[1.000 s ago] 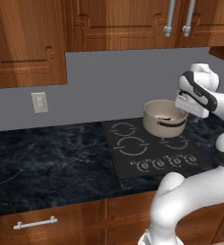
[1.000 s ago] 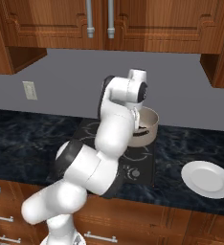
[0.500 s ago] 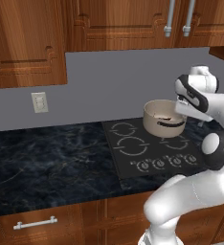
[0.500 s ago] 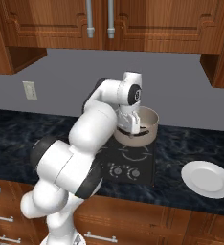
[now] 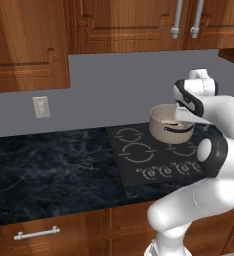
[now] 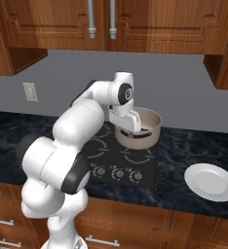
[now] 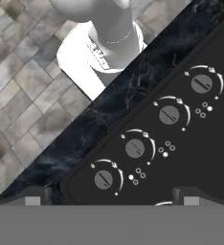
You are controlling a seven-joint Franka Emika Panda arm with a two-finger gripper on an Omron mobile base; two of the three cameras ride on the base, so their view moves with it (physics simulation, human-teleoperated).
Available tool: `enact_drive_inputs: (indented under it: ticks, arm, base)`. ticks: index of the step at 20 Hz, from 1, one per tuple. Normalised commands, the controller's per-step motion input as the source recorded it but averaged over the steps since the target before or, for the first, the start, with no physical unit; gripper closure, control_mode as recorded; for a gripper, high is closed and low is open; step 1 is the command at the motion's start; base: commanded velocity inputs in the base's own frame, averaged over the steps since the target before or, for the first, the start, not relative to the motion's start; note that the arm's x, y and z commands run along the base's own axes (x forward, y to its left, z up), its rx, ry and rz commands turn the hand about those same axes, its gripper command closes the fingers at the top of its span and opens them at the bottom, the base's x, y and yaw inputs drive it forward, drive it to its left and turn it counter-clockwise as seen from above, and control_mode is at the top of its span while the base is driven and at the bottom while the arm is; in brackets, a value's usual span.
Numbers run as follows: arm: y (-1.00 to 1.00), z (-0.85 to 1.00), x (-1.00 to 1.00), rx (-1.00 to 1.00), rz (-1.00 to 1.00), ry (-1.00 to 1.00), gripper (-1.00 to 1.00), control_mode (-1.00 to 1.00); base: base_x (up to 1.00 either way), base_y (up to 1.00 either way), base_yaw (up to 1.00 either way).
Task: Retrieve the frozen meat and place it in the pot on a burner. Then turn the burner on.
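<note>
1. I see the pot (image 5: 171, 124) standing on the black cooktop (image 5: 154, 160), toward its back right corner, over a burner (image 5: 185, 148) ring that it partly hides.
2. From the right base view the pot (image 6: 144, 127) sits behind the row of knobs (image 6: 117, 172), with the arm's hand directly in front of it.
3. My tool (image 7: 109, 200) points down at the front of the cooktop; its two dark tips (image 7: 33, 197) stand wide apart at the lower edge of the hand view, spread and holding nothing.
4. In the hand view, four round knobs (image 7: 135, 149) run in a diagonal line across the glass, each with a white arc around it.
5. Beyond the cooktop's edge runs a strip of dark marbled worktop (image 7: 99, 115), and past that the tiled floor (image 7: 18, 86).
6. A white plate (image 6: 211, 181) lies on the worktop to the right of the cooktop, well apart from the pot.
7. I cannot tell from these views whether anything lies inside the pot.
8. A wall socket (image 5: 40, 106) sits on the grey wall to the left, with wooden cabinets (image 5: 124, 22) above.
</note>
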Motion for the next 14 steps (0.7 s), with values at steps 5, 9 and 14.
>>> enact_drive_inputs:
  ticks: [5,9,14]
  arm:
    - [0.16,0.00,-0.02,0.04,0.44,0.00,-1.00,-1.00]
    - [0.00,-0.07,-0.09,0.14,0.28,-0.03,-1.00,-1.00]
    - [0.00,-0.29,0.04,0.15,0.14,0.00,-1.00,-1.00]
  base:
    - [0.00,0.00,0.00]
    - [0.00,0.00,0.00]
    - [0.00,0.00,0.00]
